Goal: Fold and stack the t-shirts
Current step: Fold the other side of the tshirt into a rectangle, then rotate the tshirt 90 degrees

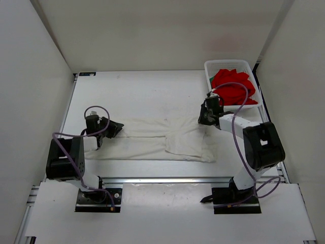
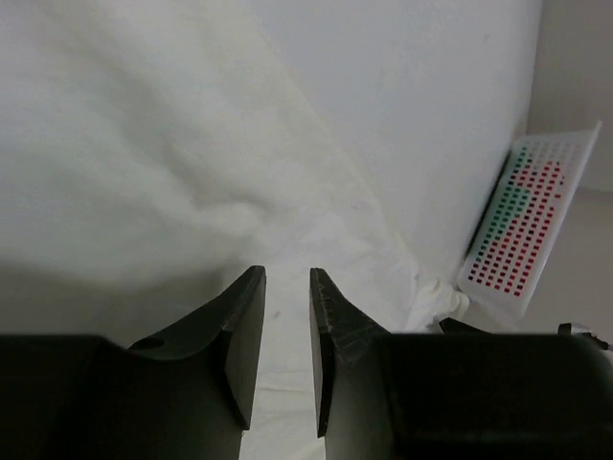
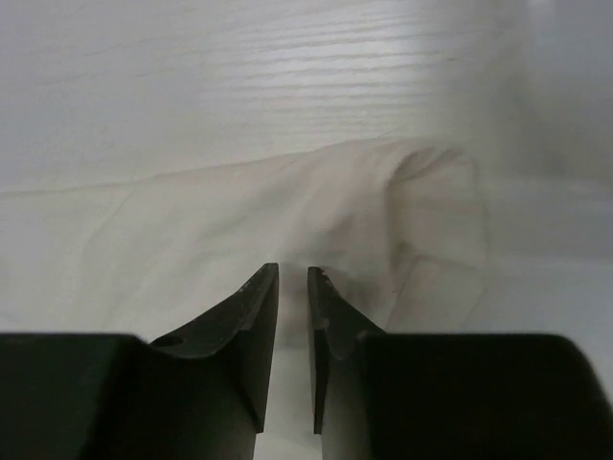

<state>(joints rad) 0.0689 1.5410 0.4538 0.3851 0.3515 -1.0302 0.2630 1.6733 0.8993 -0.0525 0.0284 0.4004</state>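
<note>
A white t-shirt (image 1: 167, 140) lies spread flat across the middle of the table, with one part folded over at its right half. My left gripper (image 1: 116, 128) sits low at the shirt's left end. Its jaws stand a little apart over the cloth (image 2: 144, 172), so the left gripper (image 2: 286, 273) is open with nothing pinched. My right gripper (image 1: 202, 118) is at the shirt's upper right corner. Here too the right gripper (image 3: 292, 270) is open by a narrow gap above rumpled cloth (image 3: 239, 220). A red t-shirt (image 1: 232, 86) lies bunched in the basket. Green shows through the basket's mesh in the left wrist view.
The white mesh basket (image 1: 228, 63) stands at the back right corner, just behind my right arm, and the basket (image 2: 532, 225) also shows at the far right of the left wrist view. White walls close in the table on three sides.
</note>
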